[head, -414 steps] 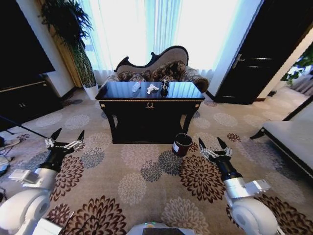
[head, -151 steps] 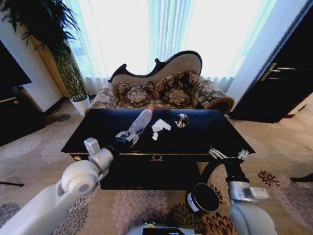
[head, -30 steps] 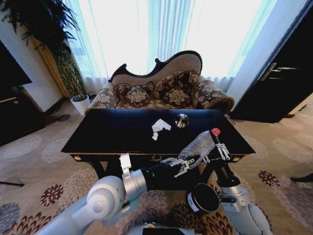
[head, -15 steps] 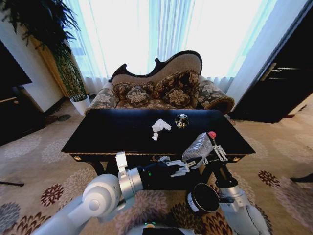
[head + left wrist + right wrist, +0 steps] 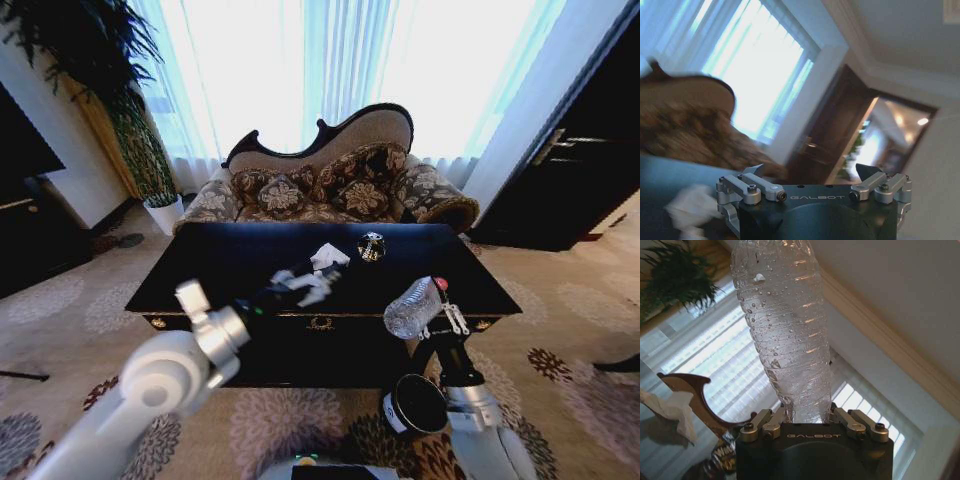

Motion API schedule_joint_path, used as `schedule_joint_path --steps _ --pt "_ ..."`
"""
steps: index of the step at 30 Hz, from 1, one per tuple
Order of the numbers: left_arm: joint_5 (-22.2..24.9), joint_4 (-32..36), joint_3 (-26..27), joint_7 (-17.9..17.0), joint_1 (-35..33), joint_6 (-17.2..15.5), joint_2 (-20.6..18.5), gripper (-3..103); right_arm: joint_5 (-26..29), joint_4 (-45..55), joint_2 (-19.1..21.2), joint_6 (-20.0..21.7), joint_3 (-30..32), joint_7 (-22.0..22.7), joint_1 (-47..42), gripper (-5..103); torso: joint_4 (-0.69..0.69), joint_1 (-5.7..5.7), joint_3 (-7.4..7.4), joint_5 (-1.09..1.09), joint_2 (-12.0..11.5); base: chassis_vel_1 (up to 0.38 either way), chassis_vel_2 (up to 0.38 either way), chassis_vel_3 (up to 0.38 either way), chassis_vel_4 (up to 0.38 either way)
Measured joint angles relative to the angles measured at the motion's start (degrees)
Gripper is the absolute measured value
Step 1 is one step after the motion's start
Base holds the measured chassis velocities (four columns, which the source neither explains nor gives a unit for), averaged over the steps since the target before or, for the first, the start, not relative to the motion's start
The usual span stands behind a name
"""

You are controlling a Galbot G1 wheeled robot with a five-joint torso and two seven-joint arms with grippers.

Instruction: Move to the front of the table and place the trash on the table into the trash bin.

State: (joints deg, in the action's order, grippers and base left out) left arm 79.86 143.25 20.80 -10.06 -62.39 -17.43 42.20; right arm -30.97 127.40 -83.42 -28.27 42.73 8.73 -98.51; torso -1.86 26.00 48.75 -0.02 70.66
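Daylight fills the tall curtained windows (image 5: 330, 70) at the back of the room, with a carved patterned sofa (image 5: 330, 185) in front of them and a leafy potted plant (image 5: 90, 70) in the corner to the robot's left. A dark door (image 5: 590, 150) stands at the right, and floral carpet (image 5: 70, 310) covers the floor. Between the sofa and the robot stands the glossy black table (image 5: 200, 275), its top reflecting the window light and a small gold emblem (image 5: 320, 323) set on its front edge.

Low on the carpet, just under the table's front right corner, stands the dark trash bin (image 5: 415, 405), its opening below the right gripper (image 5: 440, 312). That gripper's fingers (image 5: 765, 422) are clamped on the neck of the clear plastic bottle (image 5: 414, 306), which tilts out over the table's edge with its red cap (image 5: 440, 284) beside the fingers.

The left gripper (image 5: 305, 283) reaches over the middle of the tabletop with its fingers (image 5: 752, 182) spread apart and nothing between them. The crumpled white tissue (image 5: 328, 257) lies just beyond those fingertips on the table. The dark shiny roundish piece (image 5: 371, 246) sits a little farther along, toward the robot's right of the tissue and apart from it.
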Motion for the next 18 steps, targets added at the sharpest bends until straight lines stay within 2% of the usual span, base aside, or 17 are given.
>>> schedule_joint_path --steps 1,3,4,7,9,11,14,15,18 --pt "-1.37 0.0 1.33 0.59 -1.26 0.05 -0.44 100 0.74 -0.41 -0.12 0.06 0.17 0.04 -0.03 28 0.0 0.0 0.0 0.0 0.0 0.0 0.0 0.0 0.0" --pt "-7.39 -0.01 6.73 2.49 -7.46 0.14 -1.56 100 3.97 -1.95 -0.27 0.6 0.64 0.09 -0.3 28 0.01 0.0 0.0 0.01 0.0 0.0 0.0 0.0 0.0" --pt "-7.39 -0.01 6.73 2.49 -7.46 0.14 -1.56 100 3.97 -1.95 -0.27 0.6 0.64 0.09 -0.3 28 0.01 0.0 0.0 0.01 0.0 0.0 0.0 0.0 0.0" --pt "-17.12 -0.01 11.68 1.85 -11.95 1.24 -2.1 100 8.91 -4.46 -0.05 1.68 1.29 0.09 -0.93 28 0.0 0.0 0.0 0.0 0.0 0.0 0.0 0.0 0.0" --pt "-18.71 -0.01 12.83 1.73 -12.67 1.46 -1.99 100 9.91 -5.15 0.07 1.85 1.48 0.09 -0.97 28 0.0 0.0 0.0 0.0 0.0 0.0 0.0 0.0 0.0" --pt "-22.89 -0.01 17.27 1.75 -15.29 2.42 -0.73 100 12.86 -7.72 0.42 2.42 1.99 0.39 -1.09 28 0.0 0.0 0.0 0.01 0.0 0.0 0.0 0.0 0.0" --pt "-27.4 -0.01 22.95 3.91 -19.44 4.3 0.25 100 14.79 -10.39 0.5 2.5 2.21 0.9 -1.44 28 0.0 0.01 0.0 0.02 0.0 0.0 0.0 0.0 0.0" --pt "-27.4 -0.01 22.95 3.91 -19.44 4.3 0.25 100 14.79 -10.39 0.5 2.5 2.21 0.9 -1.44 28 0.0 0.01 0.0 0.02 0.0 0.0 0.0 0.0 0.0" --pt "-31.4 -0.14 29.26 7.58 -25.92 6.99 1.86 100 17.45 -13.99 0.39 1.95 2.26 1.24 -2.06 28 0.0 0.0 0.0 0.01 0.0 0.0 0.0 0.0 0.0"
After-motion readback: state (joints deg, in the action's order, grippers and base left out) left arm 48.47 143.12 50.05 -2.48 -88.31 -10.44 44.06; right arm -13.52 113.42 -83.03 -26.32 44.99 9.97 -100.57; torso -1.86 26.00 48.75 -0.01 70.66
